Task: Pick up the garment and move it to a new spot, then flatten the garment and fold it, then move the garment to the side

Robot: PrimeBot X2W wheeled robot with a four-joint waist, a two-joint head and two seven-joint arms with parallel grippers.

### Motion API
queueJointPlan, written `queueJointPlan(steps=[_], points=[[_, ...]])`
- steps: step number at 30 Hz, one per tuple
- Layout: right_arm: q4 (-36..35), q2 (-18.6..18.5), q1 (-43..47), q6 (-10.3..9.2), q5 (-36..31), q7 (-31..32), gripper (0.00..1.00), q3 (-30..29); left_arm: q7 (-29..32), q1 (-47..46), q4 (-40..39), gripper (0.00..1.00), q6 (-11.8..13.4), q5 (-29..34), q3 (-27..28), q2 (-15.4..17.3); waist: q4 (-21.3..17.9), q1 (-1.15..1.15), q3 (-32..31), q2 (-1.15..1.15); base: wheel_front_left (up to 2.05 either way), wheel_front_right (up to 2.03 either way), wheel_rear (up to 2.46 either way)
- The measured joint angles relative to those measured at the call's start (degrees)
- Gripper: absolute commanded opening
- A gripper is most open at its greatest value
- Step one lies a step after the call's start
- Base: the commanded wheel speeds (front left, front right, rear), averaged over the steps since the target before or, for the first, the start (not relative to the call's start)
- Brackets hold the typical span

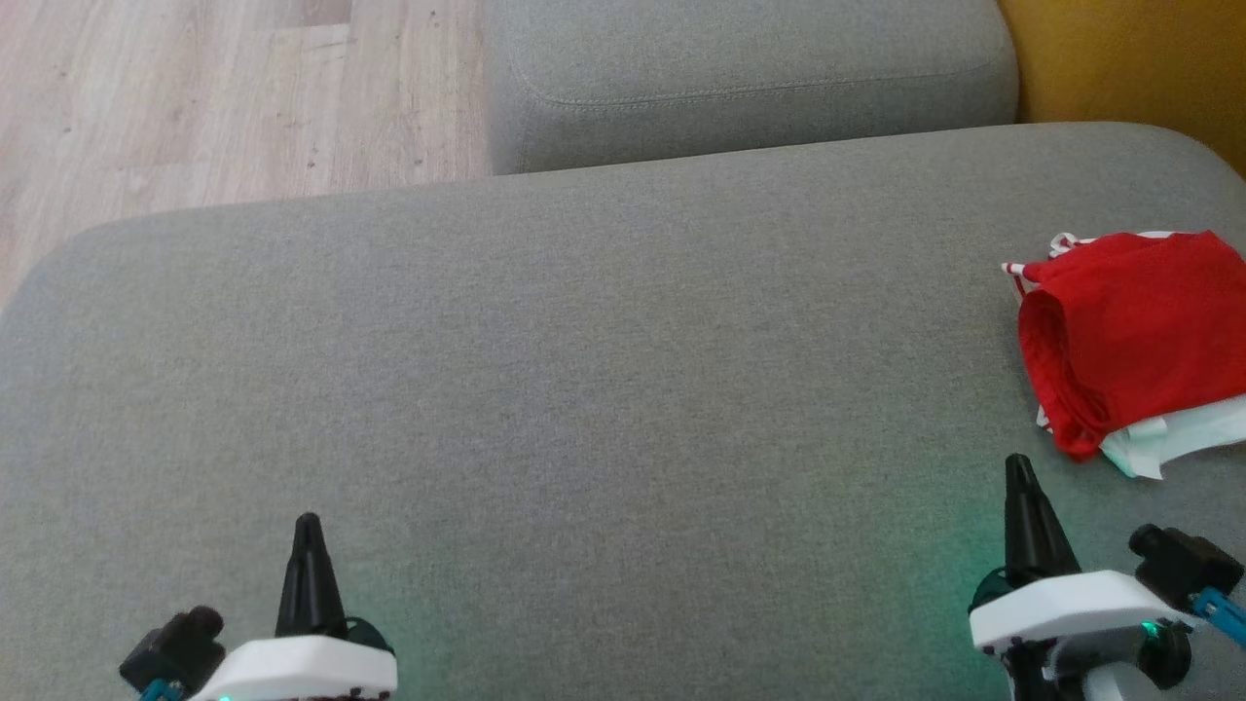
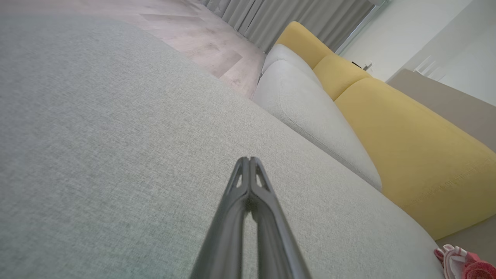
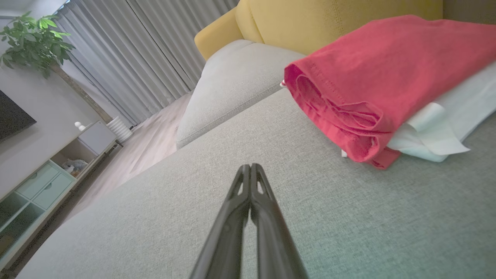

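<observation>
Folded red-and-white garment (image 1: 1134, 341) on grey cushion (image 1: 584, 389), left hand (image 1: 309, 526), right hand (image 1: 1018, 467) pressed together

Head view: the grey seat cushion (image 1: 584, 370) is viewed steeply from above. Wrist views: the same cushion is skimmed low and close, toward the yellow backrest (image 2: 407, 155). The red garment (image 1: 1139, 321) is shared by all three, at 3 o'clock overhead.

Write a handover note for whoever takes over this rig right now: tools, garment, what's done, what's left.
Left tool: shut, empty, over the grey cushion.
Right tool: shut, empty, just short of the garment, not touching it.
The garment: red and white, folded, lying at the cushion's right edge.
Done: it looks folded and set to the side.
Left: probably nothing; check that the fold is tidy.
</observation>
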Motion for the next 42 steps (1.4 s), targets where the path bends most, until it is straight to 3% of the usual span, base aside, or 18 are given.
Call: queueJointPlan(steps=[42], points=[[-1.9,0.0,-0.9,-0.01,26.6,6.9,0.00,-3.2,7.0,-1.9,-0.8,0.00,-1.6,-21.3,4.0,0.0,0.5,0.00,0.0,0.00,0.00,0.00,0.00]])
